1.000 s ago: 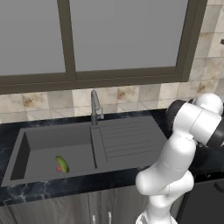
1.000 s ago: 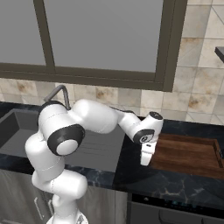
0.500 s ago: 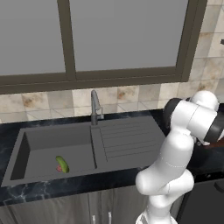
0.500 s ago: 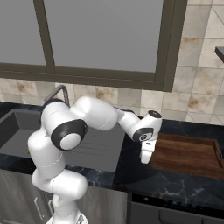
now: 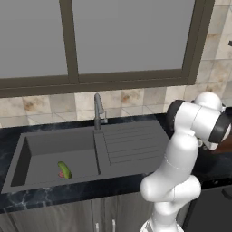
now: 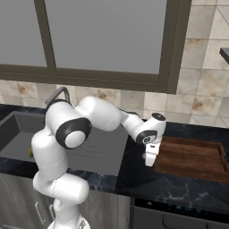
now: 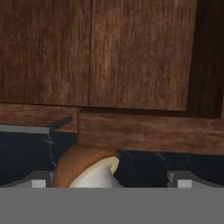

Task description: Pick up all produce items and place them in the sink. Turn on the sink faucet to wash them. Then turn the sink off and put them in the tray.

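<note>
Gripper (image 6: 150,163) hanging wide apart just off the left rim of the tray (image 6: 190,157), grasping nothing. Fingertips (image 7: 41,179) cut off at the bottom of the hand view, far apart. Between them, a tan-brown round item (image 7: 83,167) lying on the black counter (image 7: 26,151) against the tray's raised rim, half hidden, with a pale patch hard to identify. Green cucumber (image 5: 64,170) lying in the sink (image 5: 50,156), beside a red mark. Faucet (image 5: 98,110) standing behind the basin; lever too small to read.
</note>
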You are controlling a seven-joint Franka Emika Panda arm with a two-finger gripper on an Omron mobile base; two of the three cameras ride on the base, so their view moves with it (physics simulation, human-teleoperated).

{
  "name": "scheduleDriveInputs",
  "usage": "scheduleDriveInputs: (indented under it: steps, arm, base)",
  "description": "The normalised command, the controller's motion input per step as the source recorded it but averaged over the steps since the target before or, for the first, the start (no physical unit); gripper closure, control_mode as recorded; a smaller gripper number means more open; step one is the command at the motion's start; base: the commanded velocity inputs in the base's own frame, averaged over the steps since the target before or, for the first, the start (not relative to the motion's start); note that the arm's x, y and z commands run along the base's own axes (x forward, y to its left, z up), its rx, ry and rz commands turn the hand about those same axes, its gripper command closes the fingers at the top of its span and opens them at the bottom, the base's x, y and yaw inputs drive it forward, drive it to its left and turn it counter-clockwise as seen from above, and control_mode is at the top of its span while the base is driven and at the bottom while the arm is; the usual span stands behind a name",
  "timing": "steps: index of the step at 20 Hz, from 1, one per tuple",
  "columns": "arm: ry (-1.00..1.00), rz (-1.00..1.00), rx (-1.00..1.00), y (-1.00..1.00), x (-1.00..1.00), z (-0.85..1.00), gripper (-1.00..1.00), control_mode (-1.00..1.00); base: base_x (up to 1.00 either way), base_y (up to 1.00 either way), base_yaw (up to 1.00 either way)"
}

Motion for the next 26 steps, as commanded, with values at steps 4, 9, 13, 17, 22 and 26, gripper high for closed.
scheduleDriveInputs:
  steps: [4, 9, 13, 17, 22, 26]
  arm:
    - [0.0, 0.0, 0.0, 0.02, 0.0, -0.3, 1.0, -1.0]
    - [0.01, 0.0, 0.0, 0.02, -0.08, -0.05, 1.0, -1.0]
    - [-0.08, 0.0, 0.0, 0.2, -0.44, 0.25, 1.0, -1.0]
    - [-0.1, 0.0, 0.0, 0.33, -0.55, 0.37, 1.0, -1.0]
    - [-0.11, 0.0, 0.0, 0.52, -0.5, 0.4, 1.0, -1.0]
    - [-0.1, 0.01, 0.0, 0.83, -0.32, 0.34, 1.0, -1.0]
  base:
    - [0.0, 0.0, 0.0]
    - [0.0, 0.0, 0.0]
    - [0.0, 0.0, 0.0]
    - [0.0, 0.0, 0.0]
    - [0.0, 0.0, 0.0]
    - [0.0, 0.0, 0.0]
